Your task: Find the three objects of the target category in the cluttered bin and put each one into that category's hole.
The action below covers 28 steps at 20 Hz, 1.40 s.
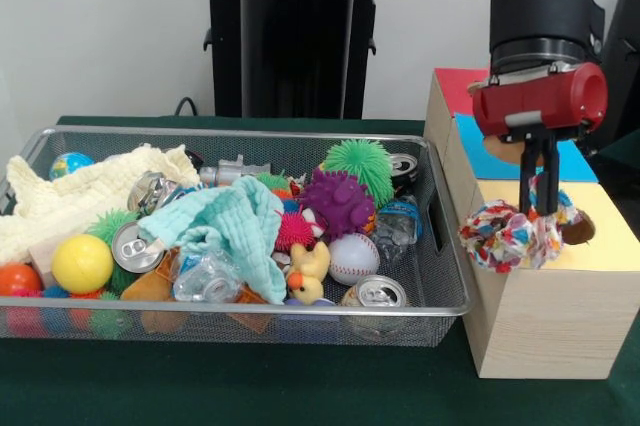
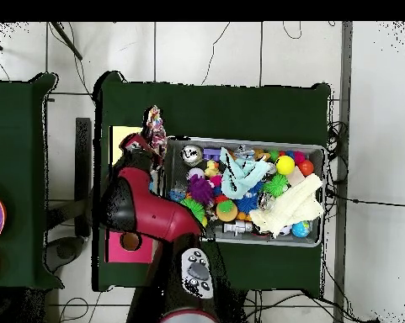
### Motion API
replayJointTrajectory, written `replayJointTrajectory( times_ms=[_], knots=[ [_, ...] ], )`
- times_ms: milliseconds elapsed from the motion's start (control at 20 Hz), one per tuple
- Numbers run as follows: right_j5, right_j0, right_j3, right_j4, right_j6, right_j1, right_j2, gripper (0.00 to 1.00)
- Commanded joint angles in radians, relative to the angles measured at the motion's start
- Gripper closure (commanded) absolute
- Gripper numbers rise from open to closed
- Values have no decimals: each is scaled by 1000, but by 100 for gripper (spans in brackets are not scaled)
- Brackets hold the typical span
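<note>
The claw pinches a confetti cloth beside the yellow hole on the right-hand box. Most of the cloth droops left, off the box edge (my worry), so on release it may slide to the desk. In the bin: one cream cloth, four cans I can count.

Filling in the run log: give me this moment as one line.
pincer: shut on confetti cloth | position: beside yellow-topped hole | cloth not released | cream knitted cloth in mesh bin
</note>
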Motion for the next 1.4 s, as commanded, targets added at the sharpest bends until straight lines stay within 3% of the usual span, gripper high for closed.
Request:
replayJointTrajectory(
  times_ms=[50,800,1400],
  knots=[
    [149,13,110,82,246,-88,57,100],
    [123,37,126,86,251,-62,79,100],
    [117,-32,150,56,291,-37,160,100]
  ],
)
